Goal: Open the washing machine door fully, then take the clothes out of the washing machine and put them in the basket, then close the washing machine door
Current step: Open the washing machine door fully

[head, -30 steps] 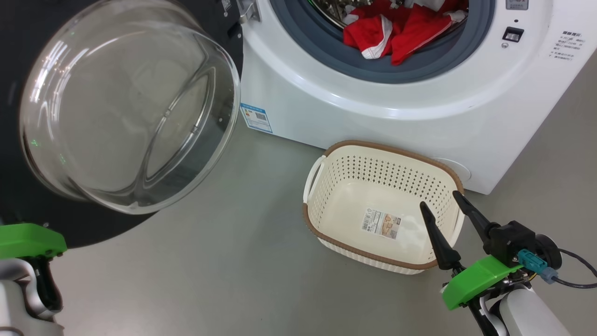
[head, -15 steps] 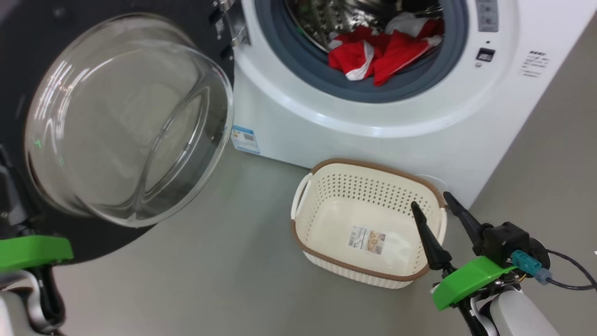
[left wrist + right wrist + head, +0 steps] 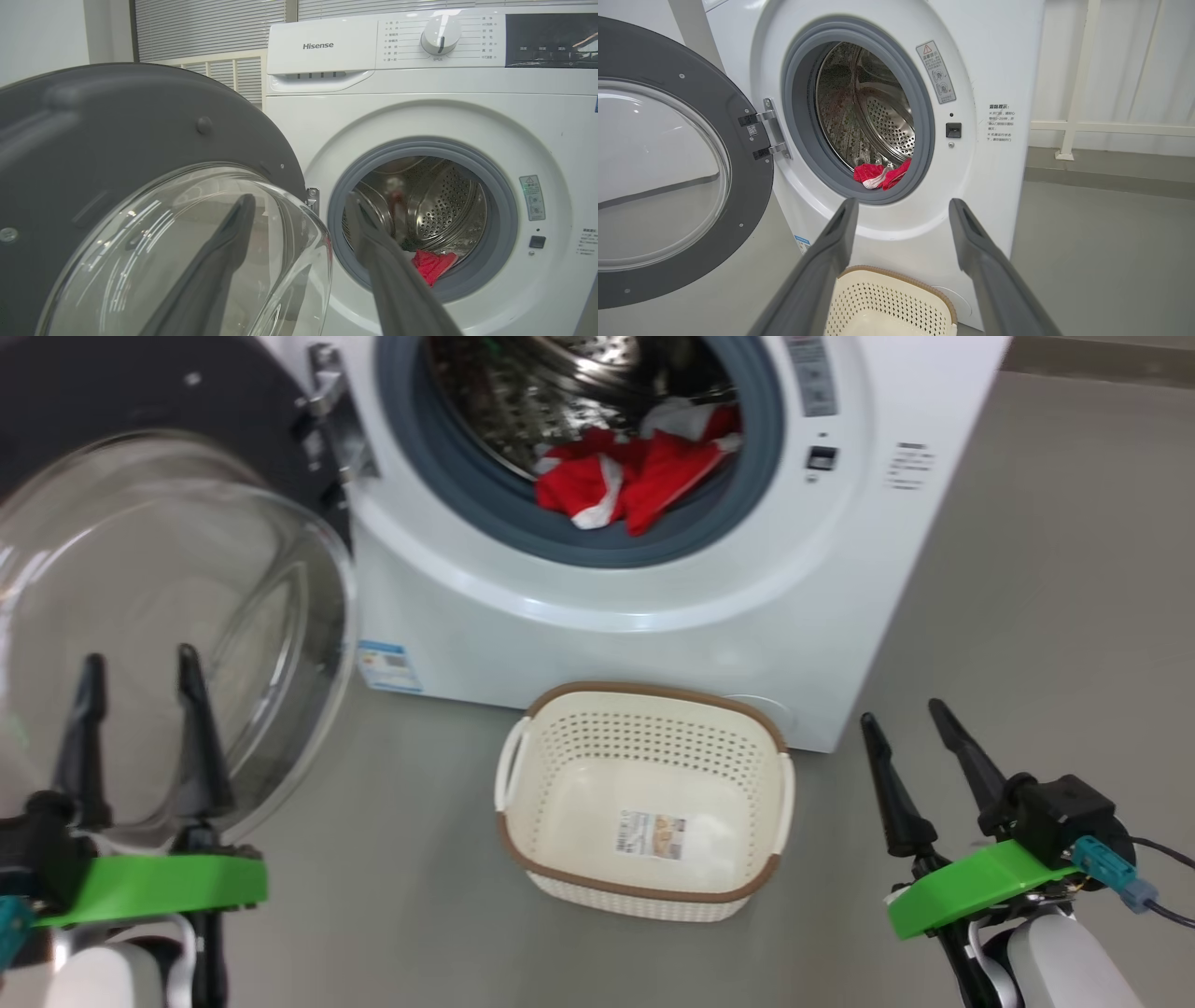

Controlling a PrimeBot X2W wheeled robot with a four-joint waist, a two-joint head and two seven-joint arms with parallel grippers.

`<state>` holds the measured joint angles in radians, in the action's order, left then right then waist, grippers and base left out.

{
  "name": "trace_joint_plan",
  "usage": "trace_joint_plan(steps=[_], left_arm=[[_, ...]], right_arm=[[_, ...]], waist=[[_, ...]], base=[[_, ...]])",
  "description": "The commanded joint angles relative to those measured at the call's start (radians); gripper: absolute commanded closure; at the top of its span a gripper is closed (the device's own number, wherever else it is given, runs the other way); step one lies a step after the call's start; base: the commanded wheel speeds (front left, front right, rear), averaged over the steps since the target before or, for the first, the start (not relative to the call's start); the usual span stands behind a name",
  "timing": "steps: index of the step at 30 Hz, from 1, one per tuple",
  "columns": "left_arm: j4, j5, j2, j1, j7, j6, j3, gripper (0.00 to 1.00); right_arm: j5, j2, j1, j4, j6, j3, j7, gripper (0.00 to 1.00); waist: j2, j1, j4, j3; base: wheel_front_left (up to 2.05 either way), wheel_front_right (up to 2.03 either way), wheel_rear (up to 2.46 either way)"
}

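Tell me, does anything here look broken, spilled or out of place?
Nothing stands out. The round black-rimmed glass door hangs open on its hinge, the red clothes lie in the steel drum of the white washing machine, and the cream perforated plastic basket sits upright and empty on the grey floor.

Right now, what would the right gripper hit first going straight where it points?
Probably the front of the big white washing machine, just below its drum opening; the right gripper points over the cream plastic basket.
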<state>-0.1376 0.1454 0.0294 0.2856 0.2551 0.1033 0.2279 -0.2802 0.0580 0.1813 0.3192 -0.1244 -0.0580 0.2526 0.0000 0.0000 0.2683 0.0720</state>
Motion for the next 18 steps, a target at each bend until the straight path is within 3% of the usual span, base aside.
trace_joint_plan(steps=[1,18], left_arm=[[0.027,0.010,0.024,-0.001,-0.006,0.008,0.010,0.00],[-0.037,0.088,0.041,-0.136,0.000,0.025,-0.090,0.00]], right_arm=[[0.010,-0.003,0.001,-0.036,-0.006,-0.010,0.009,0.00],[0.034,-0.008,-0.047,-0.103,-0.006,0.012,0.009,0.00]], waist=[[0.0000,0.0000,-0.064,-0.012],[0.0000,0.0000,-0.239,-0.053]], base=[[0.00,0.00,0.00],[0.00,0.00,0.00]])
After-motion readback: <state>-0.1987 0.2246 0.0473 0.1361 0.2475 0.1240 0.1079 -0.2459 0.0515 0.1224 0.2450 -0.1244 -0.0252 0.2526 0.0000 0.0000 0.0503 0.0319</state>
